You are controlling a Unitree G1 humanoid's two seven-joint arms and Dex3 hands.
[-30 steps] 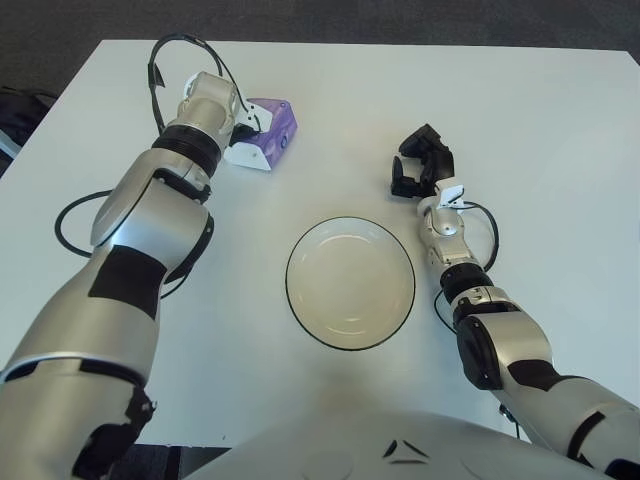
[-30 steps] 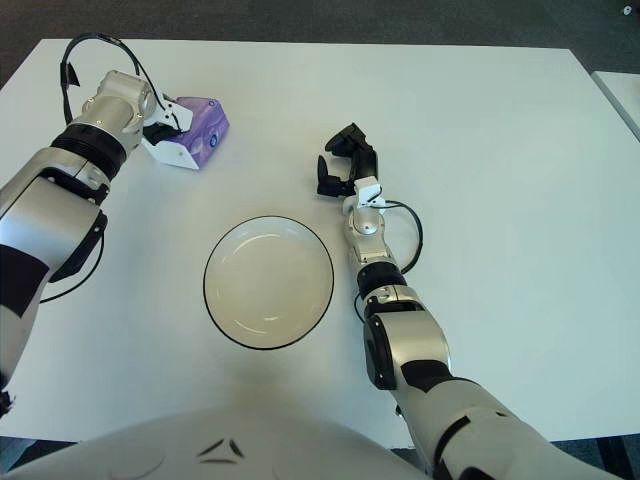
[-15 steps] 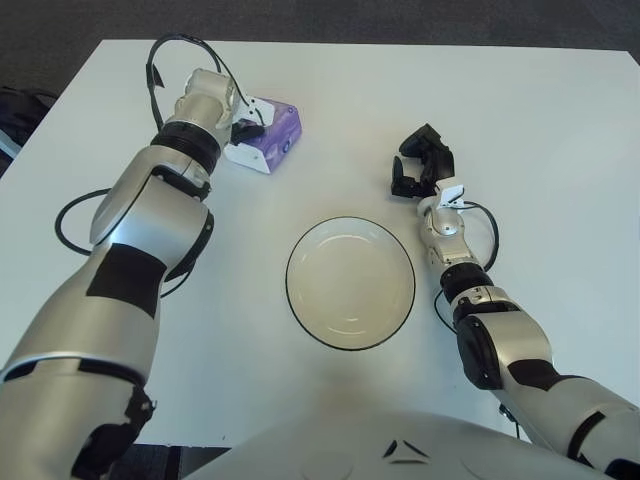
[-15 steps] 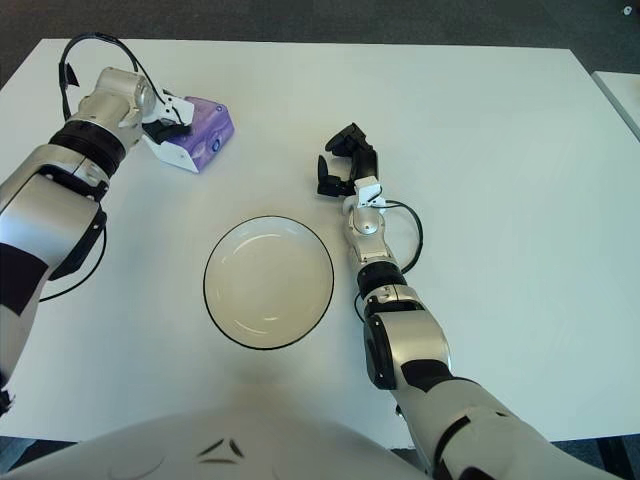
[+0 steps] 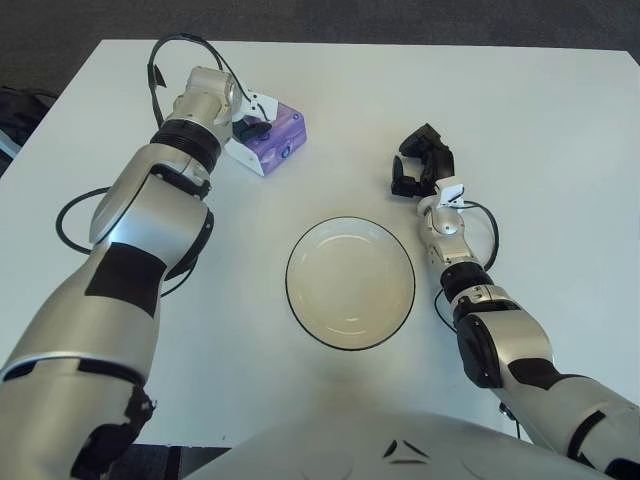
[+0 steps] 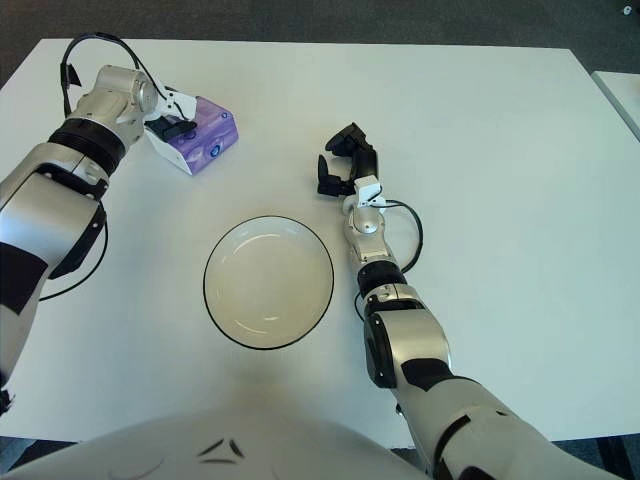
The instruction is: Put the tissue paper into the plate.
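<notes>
Your left hand (image 5: 250, 118) is at the far left of the table (image 5: 540, 120), fingers closed around the purple tissue pack (image 5: 278, 137), which sits tilted, well apart from the plate (image 5: 350, 283); plate holds nothing; right hand (image 5: 420, 165) shows beyond the plate's right side, fingers curled, gripping nothing.

The left hand (image 5: 250, 118) covers the left end of the tissue pack (image 5: 275, 139); its grip is unclear
</notes>
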